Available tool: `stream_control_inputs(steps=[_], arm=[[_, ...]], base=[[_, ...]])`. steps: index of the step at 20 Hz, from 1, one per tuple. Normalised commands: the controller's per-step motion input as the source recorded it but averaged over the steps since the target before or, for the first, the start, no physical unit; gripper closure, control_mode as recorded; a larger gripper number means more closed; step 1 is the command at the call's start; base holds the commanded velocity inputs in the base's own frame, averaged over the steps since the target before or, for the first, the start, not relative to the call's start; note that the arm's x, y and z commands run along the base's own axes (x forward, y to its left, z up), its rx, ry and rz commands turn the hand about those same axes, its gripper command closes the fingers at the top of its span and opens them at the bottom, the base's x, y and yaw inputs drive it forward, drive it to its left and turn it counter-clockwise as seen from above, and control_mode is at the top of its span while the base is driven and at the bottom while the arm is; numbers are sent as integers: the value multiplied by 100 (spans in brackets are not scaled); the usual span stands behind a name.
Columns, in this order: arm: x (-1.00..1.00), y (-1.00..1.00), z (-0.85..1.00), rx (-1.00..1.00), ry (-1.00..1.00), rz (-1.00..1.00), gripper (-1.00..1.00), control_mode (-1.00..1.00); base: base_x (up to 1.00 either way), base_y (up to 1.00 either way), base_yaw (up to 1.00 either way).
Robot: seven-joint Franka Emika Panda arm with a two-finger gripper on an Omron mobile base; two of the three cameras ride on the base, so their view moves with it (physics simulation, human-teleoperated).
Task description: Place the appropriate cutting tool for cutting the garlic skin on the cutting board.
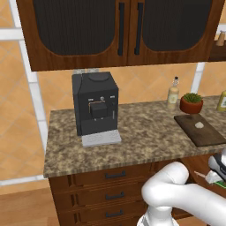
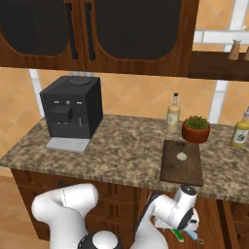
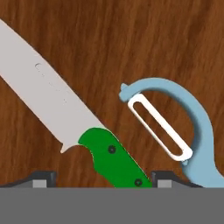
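Observation:
The knife (image 3: 48, 87) lies on a brown wooden surface, silver blade toward the upper left of the hand view, bright green handle (image 3: 116, 159) toward the bottom. My gripper (image 3: 103, 180) is open, low over the handle, one fingertip (image 3: 43, 178) on each side with gaps to it. In the right base view the gripper (image 2: 187, 227) hangs below the counter's front edge with the green handle (image 2: 178, 236) under it. The dark brown cutting board (image 2: 182, 171) (image 1: 207, 136) lies on the counter above, with the small whitish garlic (image 2: 181, 156) (image 1: 199, 125) on it.
A light blue peeler (image 3: 199, 131) lies just right of the knife handle. On the counter stand a black coffee machine (image 2: 73, 109), a potted plant (image 2: 196, 129) behind the board, a pale bottle (image 2: 172, 114) and a yellow-green bottle (image 2: 238, 133). Wooden cabinets hang above.

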Motion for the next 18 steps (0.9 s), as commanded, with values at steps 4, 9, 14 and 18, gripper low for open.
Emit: stream_control_inputs(steps=[4, 9, 14, 18], arm=[[0, -15, -48, -2, 0, 16, -100, -100], [-11, 0, -60, -2, 0, 11, -100, -100], [-30, 5, -61, -4, 0, 8, 100, -100], [-47, 9, -33, 0, 0, 6, 100, -100]], base=[[0, 0, 0], [0, 0, 0], [0, 0, 0], [0, 0, 0]])
